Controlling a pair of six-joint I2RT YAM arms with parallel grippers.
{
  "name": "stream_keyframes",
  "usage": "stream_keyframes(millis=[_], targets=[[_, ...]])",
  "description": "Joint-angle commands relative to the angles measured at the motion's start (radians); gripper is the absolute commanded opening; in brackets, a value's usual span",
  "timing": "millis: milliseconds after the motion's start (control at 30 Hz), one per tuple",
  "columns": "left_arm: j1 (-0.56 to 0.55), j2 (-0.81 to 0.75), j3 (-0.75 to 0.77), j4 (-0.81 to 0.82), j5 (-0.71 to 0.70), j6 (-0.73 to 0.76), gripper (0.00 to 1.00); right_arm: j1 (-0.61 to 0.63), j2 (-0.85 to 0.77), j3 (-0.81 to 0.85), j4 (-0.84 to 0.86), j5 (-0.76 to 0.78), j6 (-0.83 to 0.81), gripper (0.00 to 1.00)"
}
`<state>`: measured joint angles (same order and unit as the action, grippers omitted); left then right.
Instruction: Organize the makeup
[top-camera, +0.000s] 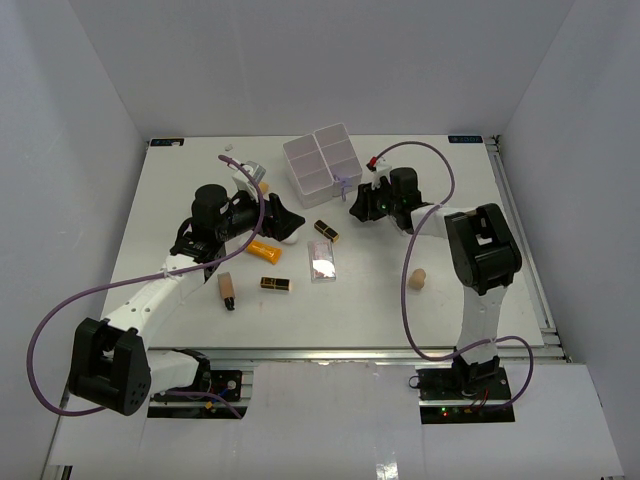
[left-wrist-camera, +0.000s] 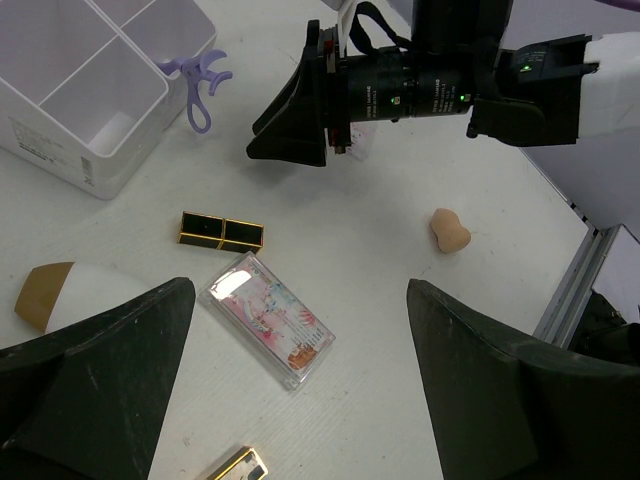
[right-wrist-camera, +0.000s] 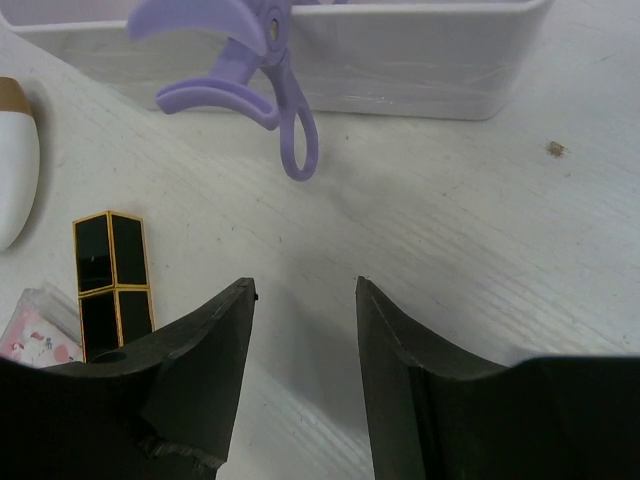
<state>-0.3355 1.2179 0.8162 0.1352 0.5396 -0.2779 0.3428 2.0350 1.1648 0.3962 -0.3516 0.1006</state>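
Observation:
The makeup lies scattered on the table: an orange tube (top-camera: 264, 250), a tan bottle with a dark cap (top-camera: 227, 291), a beige sponge (top-camera: 417, 280), a clear pink palette (top-camera: 322, 260) and two black-gold lipsticks (top-camera: 326, 231) (top-camera: 276, 285). My left gripper (top-camera: 290, 222) hangs wide open above the table. Under it lies the palette (left-wrist-camera: 265, 318), with a lipstick (left-wrist-camera: 222, 231) just beyond. My right gripper (right-wrist-camera: 305, 285) is open over bare table with nothing between its fingers. It points at a purple eyelash curler (right-wrist-camera: 270, 75), and a lipstick (right-wrist-camera: 112, 285) lies to its left.
The white six-compartment box (top-camera: 322, 160) stands at the back centre, with the curler (top-camera: 342, 185) leaning at its front wall. A white egg-shaped item with a tan tip (left-wrist-camera: 50, 295) lies by my left finger. The two grippers are close together, facing each other.

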Motion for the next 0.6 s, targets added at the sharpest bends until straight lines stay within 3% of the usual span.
stream_keyframes(millis=[0, 567], targets=[[0.004, -0.008, 0.018, 0.012, 0.025, 0.002, 0.98, 0.005, 0.027, 0.033, 0.163, -0.020, 0.102, 0.52], [0.004, 0.004, 0.020, 0.012, 0.034, 0.002, 0.98, 0.005, 0.124, 0.096, 0.297, -0.038, 0.221, 0.48]])
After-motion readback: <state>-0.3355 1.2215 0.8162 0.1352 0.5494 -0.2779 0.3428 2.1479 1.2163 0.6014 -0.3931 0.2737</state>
